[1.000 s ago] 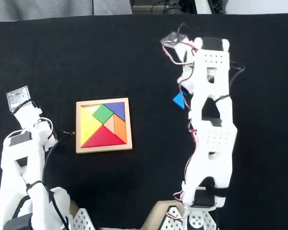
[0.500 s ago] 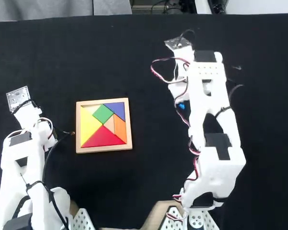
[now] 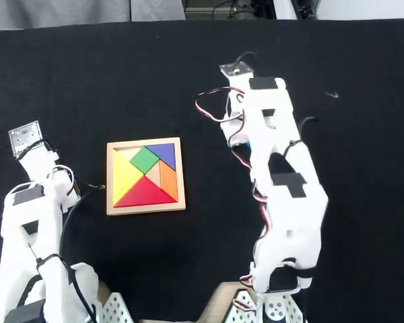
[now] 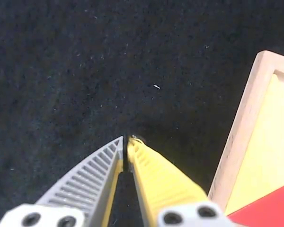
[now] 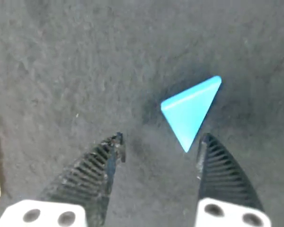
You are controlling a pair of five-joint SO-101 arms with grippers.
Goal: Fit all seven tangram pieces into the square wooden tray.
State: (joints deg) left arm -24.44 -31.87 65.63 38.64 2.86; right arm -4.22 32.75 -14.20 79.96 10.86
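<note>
Swinging across toward the tray side, the right arm [image 3: 283, 188] now hangs over the spot where the blue triangle lay in plain sight a second ago; the left arm [image 3: 30, 215] has not stirred.

On the black tabletop [image 3: 87, 81] the square wooden tray [image 3: 145, 210] holds six coloured pieces. We take a paler patch [image 3: 123, 153] in one corner to be the gap left for the seventh. That last piece, the blue triangle [image 5: 191, 111], lies flat on the cloth well apart from the tray.

The right pincer [image 5: 162, 140] is spread wide and empty, with the triangle just ahead of its tips. The piece sits off-centre, one corner nearly at one jaw. We see the main risk here: if we close from this pose, that jaw meets a point first and may spin or skid the piece away instead of clamping it. A grip on slanted edges could also squeeze it out. A skewed hold would later leave it riding on the rim or on its neighbours.

The left pincer [image 4: 127, 142] is closed on nothing, close beside the tray's rim; any drift there could nudge the tray.
</note>
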